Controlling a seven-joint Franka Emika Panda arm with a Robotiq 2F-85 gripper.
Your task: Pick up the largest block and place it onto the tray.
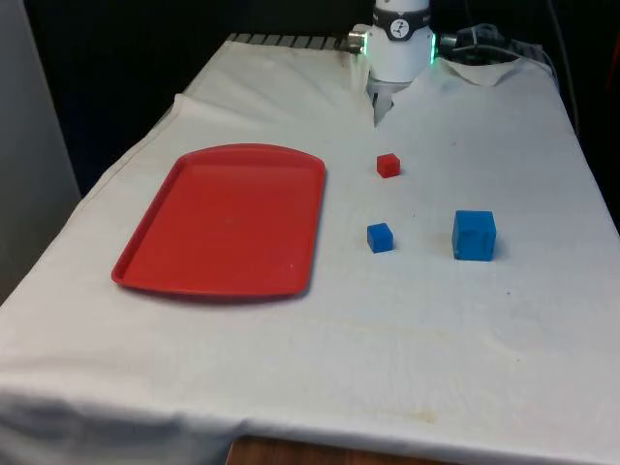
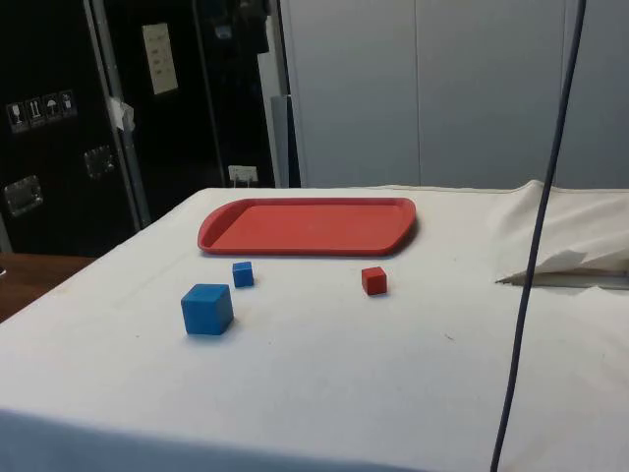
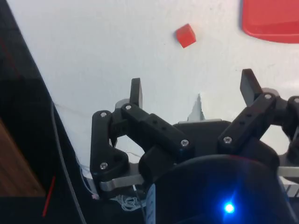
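A large blue block (image 1: 474, 234) (image 2: 207, 309) rests on the white cloth toward the front view's right. A small blue block (image 1: 380, 237) (image 2: 243, 274) lies between it and the red tray (image 1: 194, 262) (image 2: 314, 229), which has nothing on it. A small red block (image 1: 388, 166) (image 2: 373, 281) (image 3: 185, 35) sits farther back. My gripper (image 3: 192, 86) hangs high above the cloth near the robot base, open, with nothing between its fingers (image 3: 135, 92). The small red block lies ahead of it, well apart.
A dark cable (image 2: 536, 246) hangs down across the side view near the table's end. The cloth is bunched into folds (image 2: 570, 246) by the robot base (image 1: 399, 48). The tray's corner (image 3: 271, 23) lies beyond the small red block.
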